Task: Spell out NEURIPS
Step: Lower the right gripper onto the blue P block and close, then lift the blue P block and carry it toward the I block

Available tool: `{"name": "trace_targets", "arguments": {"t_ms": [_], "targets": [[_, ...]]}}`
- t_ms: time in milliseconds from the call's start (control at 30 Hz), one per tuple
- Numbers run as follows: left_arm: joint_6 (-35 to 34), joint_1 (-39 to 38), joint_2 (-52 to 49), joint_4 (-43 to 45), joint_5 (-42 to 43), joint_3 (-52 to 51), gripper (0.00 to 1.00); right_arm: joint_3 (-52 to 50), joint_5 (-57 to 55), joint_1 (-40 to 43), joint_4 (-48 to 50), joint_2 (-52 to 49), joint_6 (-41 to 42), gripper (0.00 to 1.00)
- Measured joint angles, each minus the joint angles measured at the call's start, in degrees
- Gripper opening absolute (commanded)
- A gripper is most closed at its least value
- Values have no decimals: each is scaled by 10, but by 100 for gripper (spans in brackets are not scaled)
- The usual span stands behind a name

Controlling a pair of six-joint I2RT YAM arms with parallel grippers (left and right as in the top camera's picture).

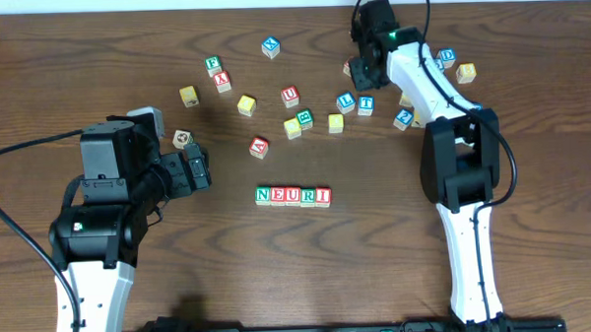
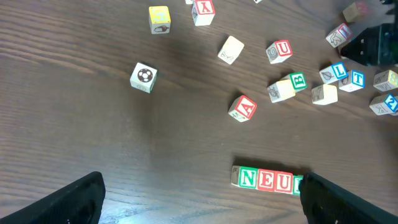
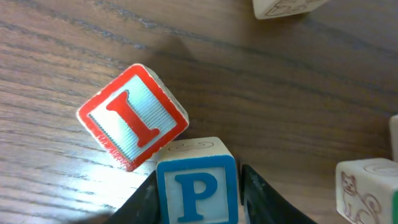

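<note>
Likely a robotics lab: two cabled robot arms (image 1: 101, 242) (image 1: 465, 229) mounted at a wood-grain table (image 1: 309, 274).

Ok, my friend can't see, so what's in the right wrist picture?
A wooden cube with a blue P sits between the two dark fingers of the right gripper. A tilted cube with a red I lies right by its upper left corner, on a brown wood table.

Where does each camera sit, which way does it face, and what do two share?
Overhead: above table, facing down; left gripper and right gripper show.
Left wrist: on left arm, facing forward over the NEURI row; open fingers show.
Right wrist: on right arm, close above the P cube between its fingers.
Shared: overhead and left wrist see that row.
</note>
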State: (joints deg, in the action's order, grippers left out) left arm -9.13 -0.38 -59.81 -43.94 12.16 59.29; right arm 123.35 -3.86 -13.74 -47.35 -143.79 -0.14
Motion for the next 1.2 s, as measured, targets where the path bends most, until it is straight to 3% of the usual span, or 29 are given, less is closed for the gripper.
{"name": "trace_targets", "arguments": {"t_ms": [433,767,1200], "targets": [[0,0,0,0,0,0,98,-1,0,0,14,-6,2,33],[0,0,0,0,0,0,98,-1,-1,0,13,-6,9,12],[0,0,0,0,0,0,98,-1,-3,0,6,-5,8,2]]}}
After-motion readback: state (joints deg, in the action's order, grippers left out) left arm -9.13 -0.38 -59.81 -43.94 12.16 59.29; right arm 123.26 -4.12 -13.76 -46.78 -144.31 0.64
